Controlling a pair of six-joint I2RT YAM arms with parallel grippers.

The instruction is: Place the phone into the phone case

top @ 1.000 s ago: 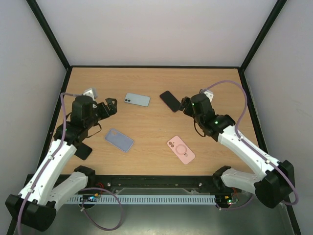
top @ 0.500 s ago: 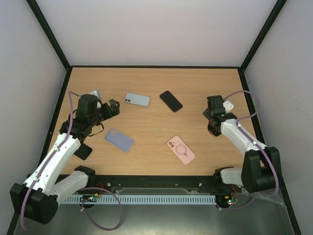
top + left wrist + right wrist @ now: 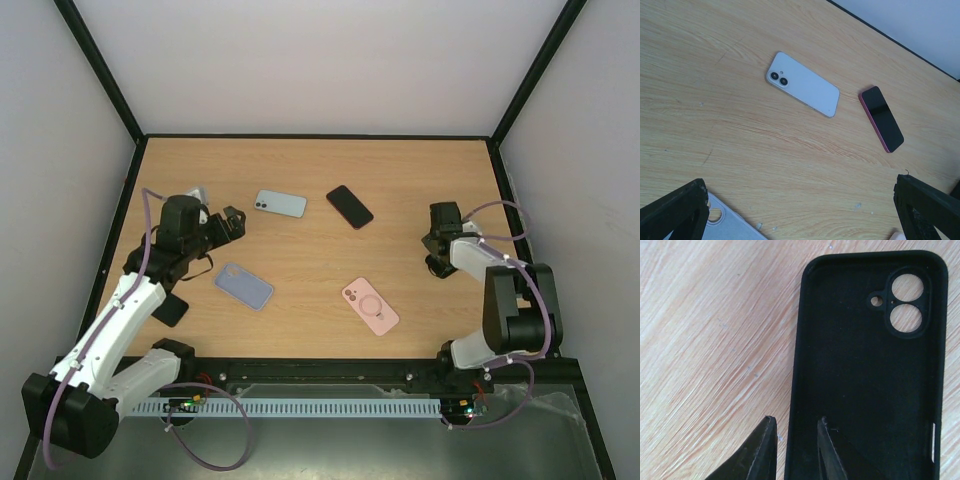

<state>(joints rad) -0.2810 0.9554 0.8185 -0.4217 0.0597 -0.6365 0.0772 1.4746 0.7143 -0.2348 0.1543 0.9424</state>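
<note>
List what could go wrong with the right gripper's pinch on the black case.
1. The right gripper straddles only the thin side wall of the black case. That rim could flex or slip out, and the case may swing if lifted.
2. Two phones are out, the light blue phone and the dark phone. The case might get paired with the wrong one.

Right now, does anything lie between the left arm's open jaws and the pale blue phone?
Nothing visible does. Bare table runs from the left gripper up to the pale blue phone. The dark phone lies off to one side, apart from it, and the lilac case only pokes in beside one jaw.
</note>
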